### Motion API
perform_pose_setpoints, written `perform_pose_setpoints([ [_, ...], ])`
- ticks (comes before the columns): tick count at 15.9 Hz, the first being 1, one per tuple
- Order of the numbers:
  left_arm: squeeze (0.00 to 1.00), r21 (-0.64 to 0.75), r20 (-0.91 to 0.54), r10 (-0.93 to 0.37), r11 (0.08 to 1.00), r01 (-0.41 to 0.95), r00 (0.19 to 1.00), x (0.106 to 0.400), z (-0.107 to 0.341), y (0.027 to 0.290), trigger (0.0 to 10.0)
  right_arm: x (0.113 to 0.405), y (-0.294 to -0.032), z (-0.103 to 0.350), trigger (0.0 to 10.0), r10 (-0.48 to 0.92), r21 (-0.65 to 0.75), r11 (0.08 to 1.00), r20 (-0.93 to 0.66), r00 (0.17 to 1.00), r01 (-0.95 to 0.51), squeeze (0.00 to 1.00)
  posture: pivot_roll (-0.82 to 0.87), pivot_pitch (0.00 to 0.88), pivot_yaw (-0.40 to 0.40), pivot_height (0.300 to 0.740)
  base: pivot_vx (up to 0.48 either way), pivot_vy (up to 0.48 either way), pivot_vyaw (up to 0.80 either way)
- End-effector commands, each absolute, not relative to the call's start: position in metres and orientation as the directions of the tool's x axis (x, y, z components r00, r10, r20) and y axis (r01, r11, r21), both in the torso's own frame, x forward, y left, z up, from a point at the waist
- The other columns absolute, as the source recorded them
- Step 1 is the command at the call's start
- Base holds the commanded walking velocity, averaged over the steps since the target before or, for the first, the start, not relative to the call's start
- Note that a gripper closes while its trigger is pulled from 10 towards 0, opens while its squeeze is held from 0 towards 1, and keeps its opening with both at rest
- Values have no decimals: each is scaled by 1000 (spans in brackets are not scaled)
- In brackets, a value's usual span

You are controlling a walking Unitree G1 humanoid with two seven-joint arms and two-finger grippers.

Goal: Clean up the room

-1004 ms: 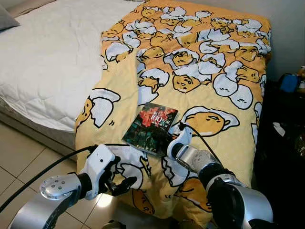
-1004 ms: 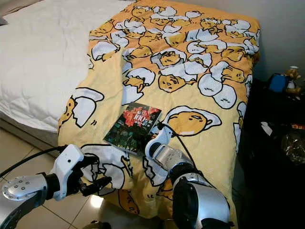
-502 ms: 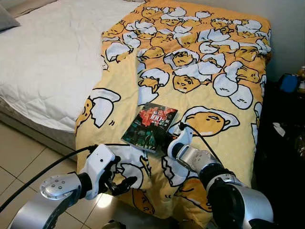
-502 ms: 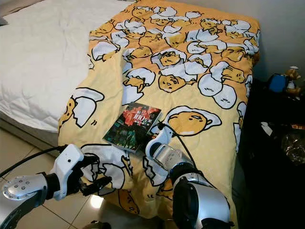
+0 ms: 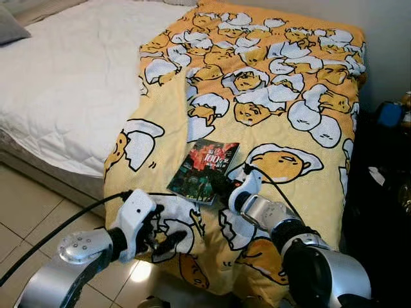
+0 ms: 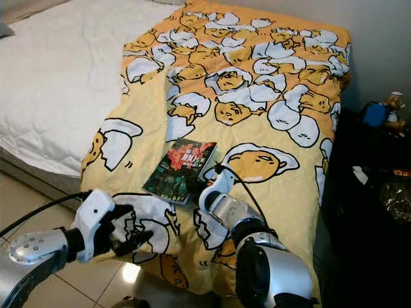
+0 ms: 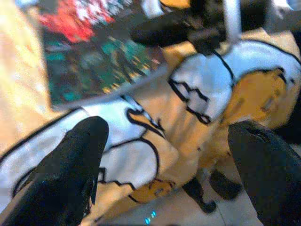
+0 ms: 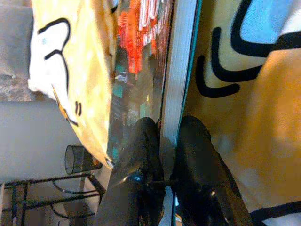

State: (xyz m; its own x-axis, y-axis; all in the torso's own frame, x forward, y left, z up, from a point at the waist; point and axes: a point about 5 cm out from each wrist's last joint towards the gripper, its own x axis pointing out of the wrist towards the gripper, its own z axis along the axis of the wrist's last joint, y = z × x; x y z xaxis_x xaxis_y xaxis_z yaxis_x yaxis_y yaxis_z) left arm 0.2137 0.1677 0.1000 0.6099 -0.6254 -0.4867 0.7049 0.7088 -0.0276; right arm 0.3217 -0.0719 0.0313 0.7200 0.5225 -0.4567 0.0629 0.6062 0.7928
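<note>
A paperback book (image 5: 204,170) with a dark red and green cover is held with its right edge raised off the yellow cartoon-egg blanket (image 5: 270,83) near the foot of the bed. My right gripper (image 5: 223,184) reaches in from the near side and is shut on the book's near right corner. In the right wrist view its fingertips (image 8: 143,141) pinch the book (image 8: 141,56), one on the cover and one under the page edge. My left gripper (image 5: 166,242) is open, low at the blanket's hanging front edge, left of and below the book. In the left wrist view its fingers (image 7: 70,169) frame the blanket's egg print.
White quilted mattress (image 5: 58,83) lies bare to the left of the blanket. Tiled floor (image 5: 26,212) runs along the bed's near side. A dark nightstand (image 6: 372,167) with small items stands at the right, by the wall. A black cable (image 5: 58,234) trails from my left arm.
The camera has shifted a little. Both grippers and the book stay about where they were.
</note>
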Motion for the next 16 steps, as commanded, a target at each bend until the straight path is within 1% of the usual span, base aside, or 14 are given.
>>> perform_pose_setpoints([
  [1, 1000, 9, -474, -597, 732, 681, 647, 218, 102, 171, 10000, 322, -76, 31, 0, 531, 791, 611, -444, 722, 37, 0, -10, 1, 8, 740, 0, 0, 0],
  [2, 1000, 40, -401, -543, 794, 606, 738, 228, 106, 172, 10000, 323, -85, 34, 0, 547, 797, 604, -409, 731, -7, 0, -17, 0, 13, 740, 0, 0, 0],
  [3, 1000, 47, -351, -499, 836, 547, 792, 236, 109, 173, 10000, 323, -92, 35, 0, 561, 796, 604, -387, 732, -43, 0, -23, 0, 12, 740, 0, 0, 0],
  [6, 1000, 61, -295, -478, 855, 516, 827, 245, 112, 175, 10000, 324, -103, 40, 0, 595, 805, 582, -327, 734, -114, 0, -12, 0, -4, 740, 0, 0, 0],
  [7, 1000, 106, -284, -395, 893, 438, 874, 254, 114, 183, 10000, 324, -110, 46, 0, 633, 794, 574, -276, 724, -199, 0, -17, 0, 5, 740, 0, 0, 0],
  [8, 1000, 7, -296, -429, 892, 452, 853, 257, 113, 185, 10000, 323, -116, 52, 0, 674, 786, 549, -214, 707, -285, 0, -27, 0, 17, 740, 0, 0, 0],
  [9, 800, -101, -285, -464, 885, 455, 839, 259, 112, 185, 10000, 322, -120, 57, 0, 693, 787, 523, -169, 701, -328, 0, -34, 0, 23, 740, 0, 0, 0],
  [10, 75, -221, -261, -473, 878, 425, 841, 261, 111, 186, 10000, 322, -126, 65, 0, 707, 788, 491, -112, 698, -371, 0, -37, 0, 31, 740, 0, 0, 0],
  [11, 0, -335, -228, -499, 847, 414, 836, 264, 111, 185, 10000, 322, -130, 72, 0, 723, 788, 461, -65, 688, -409, 0, -38, 0, 33, 740, 0, 0, 0],
  [12, 0, -371, -215, -502, 835, 406, 838, 267, 110, 186, 10000, 320, -133, 77, 0, 739, 784, 438, -36, 673, -440, 0, -36, 0, 34, 740, 0, 0, 0],
  [14, 0, -538, -150, -573, 731, 419, 806, 277, 108, 182, 10000, 305, -139, 97, 0, 827, 749, 334, 59, 559, -572, 0, -40, 0, 47, 740, 0, 0, 0],
  [16, 0, -663, -123, -622, 631, 403, 773, 281, 99, 177, 10000, 292, -136, 107, 0, 877, 741, 236, 117, 466, -629, 0, -53, 0, 62, 740, 0, 0, 0],
])
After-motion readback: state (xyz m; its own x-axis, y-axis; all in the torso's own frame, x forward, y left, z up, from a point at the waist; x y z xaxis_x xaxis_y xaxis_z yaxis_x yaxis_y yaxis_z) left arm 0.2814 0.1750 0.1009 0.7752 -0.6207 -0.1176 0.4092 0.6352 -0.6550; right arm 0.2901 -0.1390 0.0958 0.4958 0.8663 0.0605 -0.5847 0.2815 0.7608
